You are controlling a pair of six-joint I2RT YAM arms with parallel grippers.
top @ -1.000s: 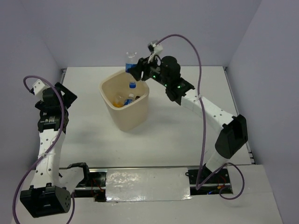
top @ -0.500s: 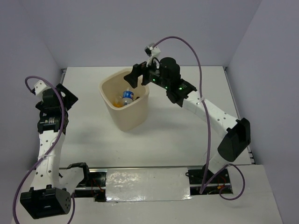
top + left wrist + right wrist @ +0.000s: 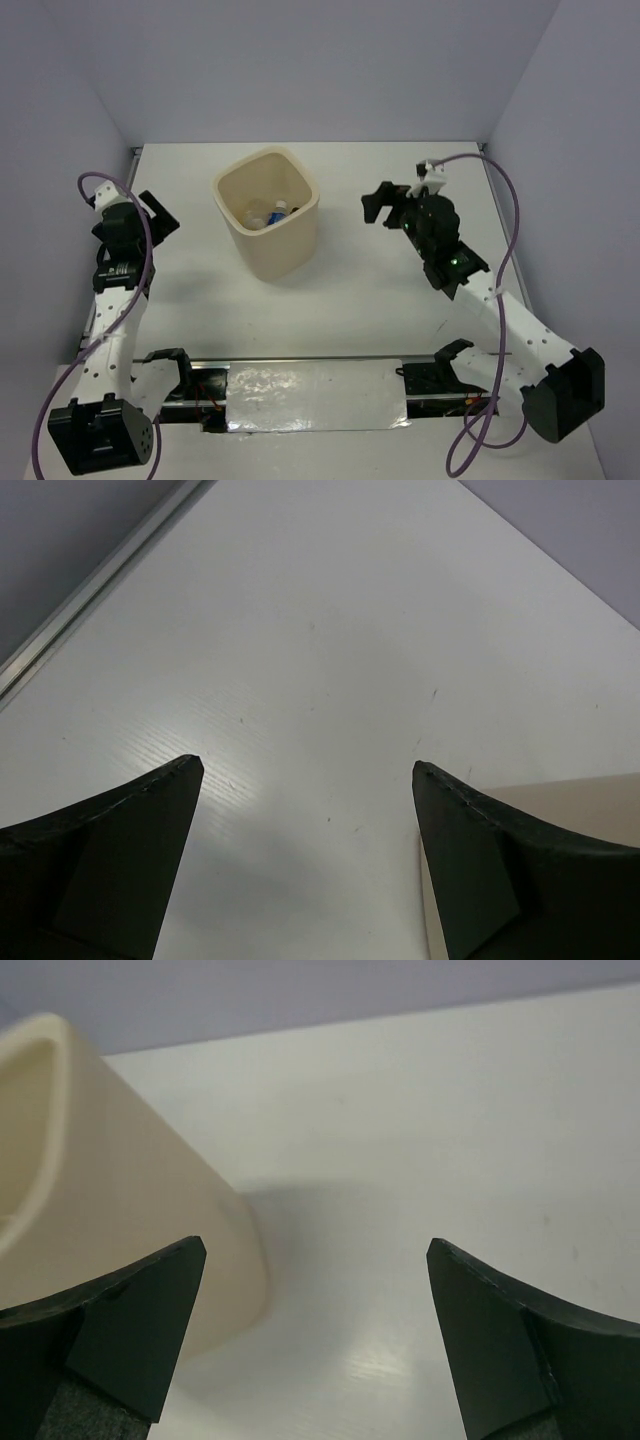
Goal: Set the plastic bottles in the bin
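- Plastic bottles (image 3: pixel 268 215): all that can be seen of them lies inside the bin, down on its floor. A blue label, a pale neck and a yellowish patch show close together. Their long axes are too small to read.
- Count of bottles: at least two by what shows. A third cannot be confirmed from above. None is seen on the worktop.
- Bin (image 3: pixel 285 250): one, cream, upright with its mouth open upward. It stands on the far half of the worktop, left of centre and well clear of every edge.
- Right gripper (image 3: pixel 372 207): released and holding nothing. Its fingers (image 3: pixel 130 1330) are spread wide over bare worktop. It sits to the right of the bin, apart from it and pointing toward it. In the right wrist view the bin wall (image 3: pixel 90 1180) fills the left side.
- Left gripper (image 3: pixel 160 212): also released and holding nothing, near the left edge of the worktop. The bin lies to its right. A cream sliver of it shows at the lower right of the left wrist view, behind one finger (image 3: pixel 470 850).
- Bearing: the bin stands between the two grippers, about equally near each. Which one is nearer cannot be told.
- Count of grippers: two, neither touching anything.
- Worktop (image 3: pixel 360 290): one, white.
- Judgement: with no bottle left outside, the task looks finished and no further pick seems needed.
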